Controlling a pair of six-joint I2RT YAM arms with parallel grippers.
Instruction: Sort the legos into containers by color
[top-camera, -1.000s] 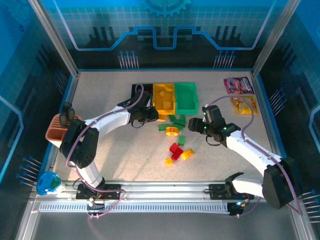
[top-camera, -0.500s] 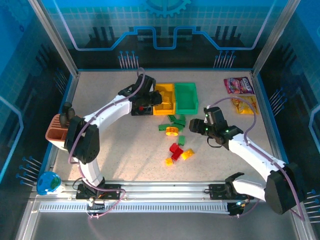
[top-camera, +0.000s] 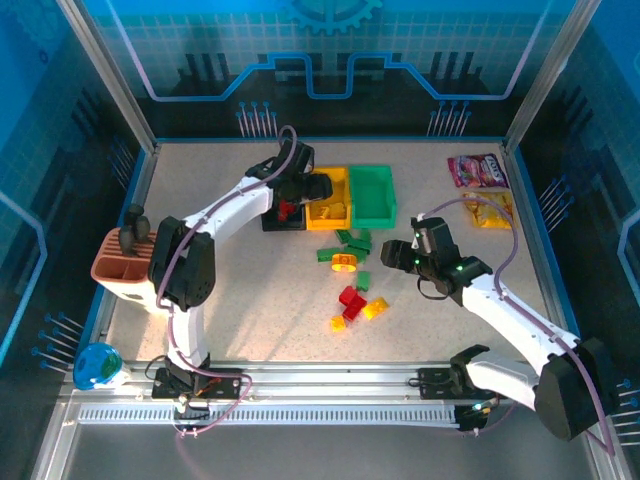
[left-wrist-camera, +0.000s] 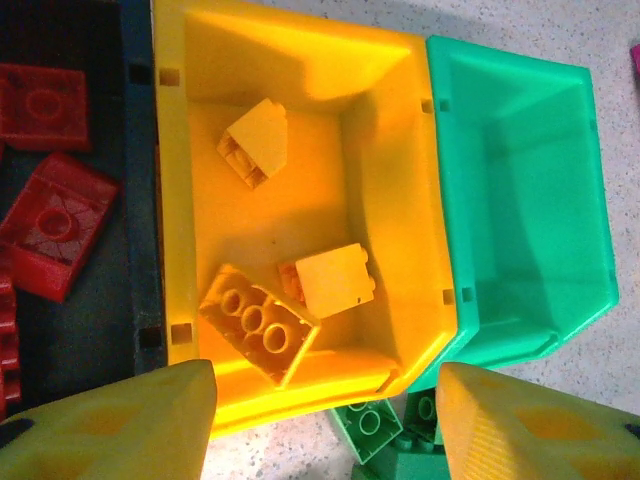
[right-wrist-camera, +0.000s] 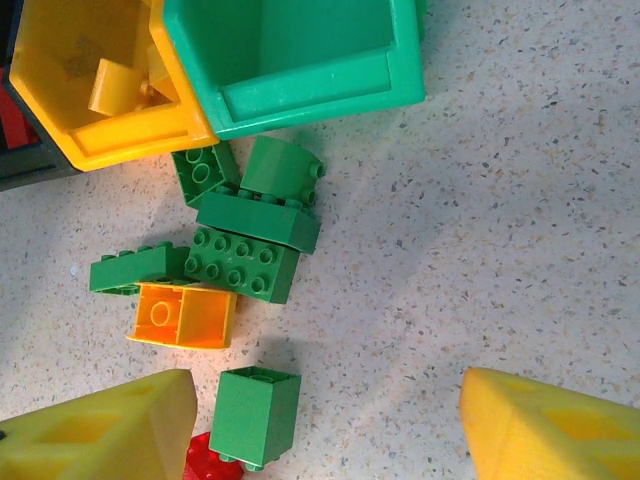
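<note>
- Top view: the left gripper (top-camera: 300, 192) hangs over the far row of bins, above where the black bin (top-camera: 275, 222) meets the yellow bin (top-camera: 335, 215). The green bin (top-camera: 372, 215) ends the row on the right. The loose legos (top-camera: 350, 296) lie on the table (top-camera: 250, 290) near the bins. The right gripper (top-camera: 398, 255) is just right of the pile.
- Left wrist: the jaws are apart with nothing between them, over the near rim of the yellow bin. Red bricks (left-wrist-camera: 55, 225) lie in the black bin and three yellow bricks (left-wrist-camera: 330, 285) in the yellow one. The green bin looks empty.
- Left wrist, risk: if the arm drops here, a finger could catch the rim and drag the joined bins.
- Right wrist: the jaws are apart and empty, above bare table to the right of the green bricks (right-wrist-camera: 250, 240) packed against the green bin's near wall. An orange brick (right-wrist-camera: 183, 315) touches them, and a single green brick (right-wrist-camera: 255, 415) lies nearer.
- Right wrist, risk: closing on the tight cluster could lift a neighbour or carry the orange brick into the wrong bin. A finger could also scatter the pile. With both arms close to the pile, they could collide.
</note>
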